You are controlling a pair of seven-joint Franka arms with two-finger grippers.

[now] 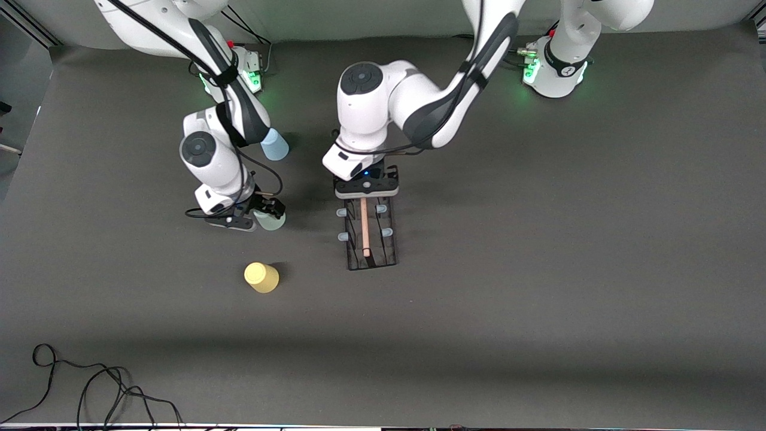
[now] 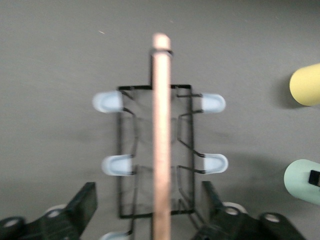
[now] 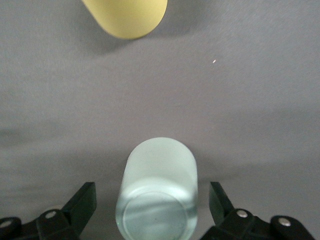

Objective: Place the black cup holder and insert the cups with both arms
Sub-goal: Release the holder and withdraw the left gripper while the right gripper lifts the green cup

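Note:
The black cup holder (image 1: 371, 239) stands on the table, its wooden rod handle (image 2: 161, 130) on top and pale-capped pegs (image 2: 107, 101) at both sides. My left gripper (image 1: 366, 193) is over the holder's end nearest the robot bases, open, with its fingers (image 2: 84, 204) on either side of the rod and not touching it. My right gripper (image 1: 266, 214) is open around the pale green cup (image 3: 157, 187), with gaps on both sides. The yellow cup (image 1: 261, 277) stands nearer the front camera. The light blue cup (image 1: 275, 145) stands nearer the right arm's base, partly hidden by that arm.
The table is covered with a dark grey mat (image 1: 538, 269). A black cable (image 1: 90, 389) lies at the front edge toward the right arm's end. The yellow cup (image 2: 306, 85) and pale green cup (image 2: 300, 181) also show in the left wrist view.

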